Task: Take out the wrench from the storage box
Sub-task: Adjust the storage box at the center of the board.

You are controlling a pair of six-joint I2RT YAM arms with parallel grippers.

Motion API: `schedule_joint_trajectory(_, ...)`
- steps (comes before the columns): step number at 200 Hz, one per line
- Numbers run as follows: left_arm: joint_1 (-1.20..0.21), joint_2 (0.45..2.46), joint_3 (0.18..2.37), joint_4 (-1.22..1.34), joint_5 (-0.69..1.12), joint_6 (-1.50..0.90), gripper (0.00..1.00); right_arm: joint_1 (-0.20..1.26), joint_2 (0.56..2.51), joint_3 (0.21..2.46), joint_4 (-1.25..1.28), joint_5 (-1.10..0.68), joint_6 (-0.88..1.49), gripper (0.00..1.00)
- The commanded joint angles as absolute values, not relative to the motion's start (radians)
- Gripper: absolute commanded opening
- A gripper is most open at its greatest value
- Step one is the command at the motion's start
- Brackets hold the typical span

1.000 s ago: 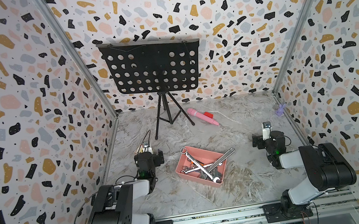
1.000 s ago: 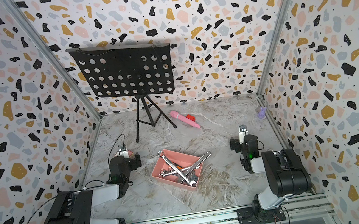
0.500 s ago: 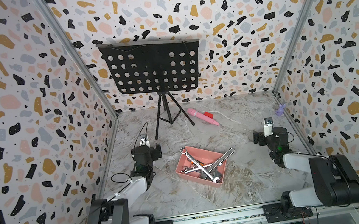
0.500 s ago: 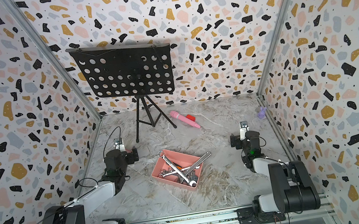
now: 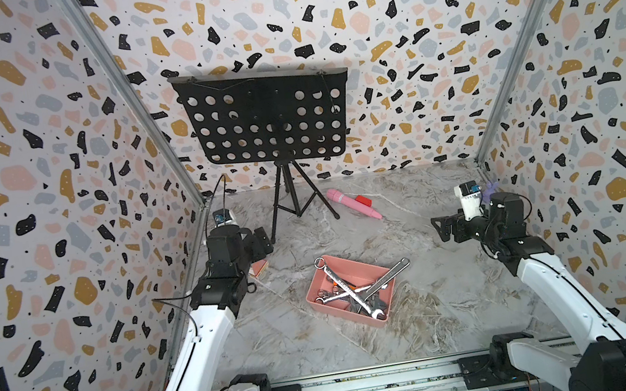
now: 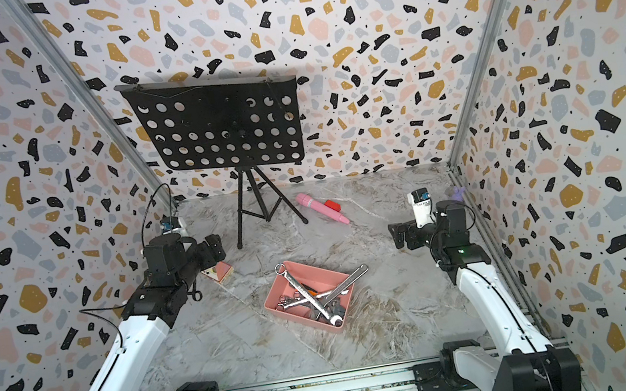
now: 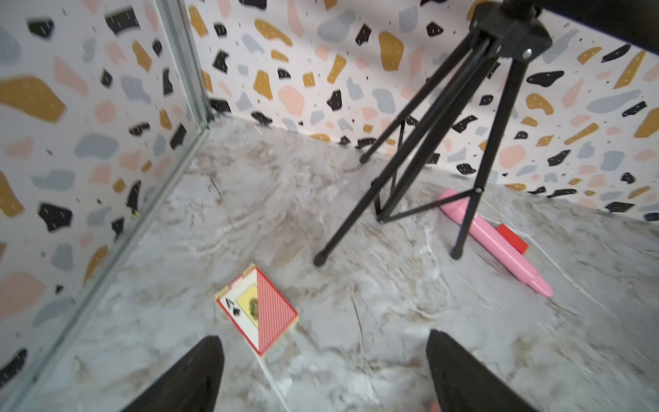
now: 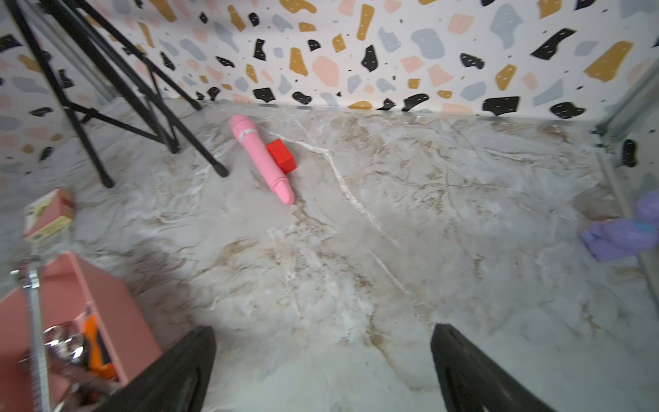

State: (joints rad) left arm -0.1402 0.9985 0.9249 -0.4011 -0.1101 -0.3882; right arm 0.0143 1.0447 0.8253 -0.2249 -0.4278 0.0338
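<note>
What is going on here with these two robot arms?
Two robot arms are meant to take a wrench out of the pink storage box. The wrenches lie crossed inside it, untouched. The left gripper and the right gripper hover open and empty, one on each side of the box, apart from it.

Middle: bare floor (image 5: 305, 349) in front of the storage box (image 5: 358, 269); I pass freely there.
Above box: free from the top; crossed wrenches (image 5: 348, 290) fill it, one long wrench (image 5: 392, 271) overhangs the rim on my right side.
Left: card box (image 7: 256, 314) lies just ahead of my left gripper (image 7: 322, 337); left wall (image 5: 57, 243) near.
Back: stand tripod (image 5: 290, 204), pink tube (image 5: 353, 209), red block (image 5: 363, 200) just beside it.
Right: bare floor between my right gripper (image 8: 322, 328) and the box; purple lump (image 8: 613, 233) by the right wall (image 5: 592, 163).
</note>
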Motion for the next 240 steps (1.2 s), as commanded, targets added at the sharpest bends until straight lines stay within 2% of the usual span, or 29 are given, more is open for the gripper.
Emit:
schedule_joint_trajectory(1, -0.185, 0.965, 0.935, -0.688, 0.001, -0.617, 0.90, 0.023, 1.014, 0.924, -0.569, -0.622, 0.047, 0.97)
schedule_joint_trajectory(39, -0.317, 0.918, 0.912, -0.814, 0.026, -0.856, 0.88, 0.070, 1.035, 1.052, -0.789, -0.712, 0.024, 0.94)
schedule_joint_trajectory(63, -0.367, 0.885, 0.883, -0.877, 0.023, -1.019, 0.87, 0.112, 1.063, 1.110, -0.912, -0.695, -0.016, 1.00)
schedule_joint_trajectory(93, -0.489, 0.875, 0.816, -0.887, -0.006, -1.269, 0.83, 0.159, 1.066, 1.114, -0.940, -0.641, -0.017, 1.00)
schedule_joint_trajectory(151, -0.767, 1.004, 0.865, -0.874, -0.156, -1.626, 0.78, 0.258, 1.081, 1.099, -0.908, -0.540, 0.027, 1.00)
schedule_joint_trajectory(202, -0.834, 1.166, 0.906, -0.745, -0.154, -1.697, 0.70, 0.314, 1.092, 1.090, -0.862, -0.517, 0.060, 1.00)
schedule_joint_trajectory(240, -0.862, 1.285, 0.954, -0.738, -0.101, -1.678, 0.59, 0.328, 1.100, 1.085, -0.866, -0.504, 0.049, 1.00)
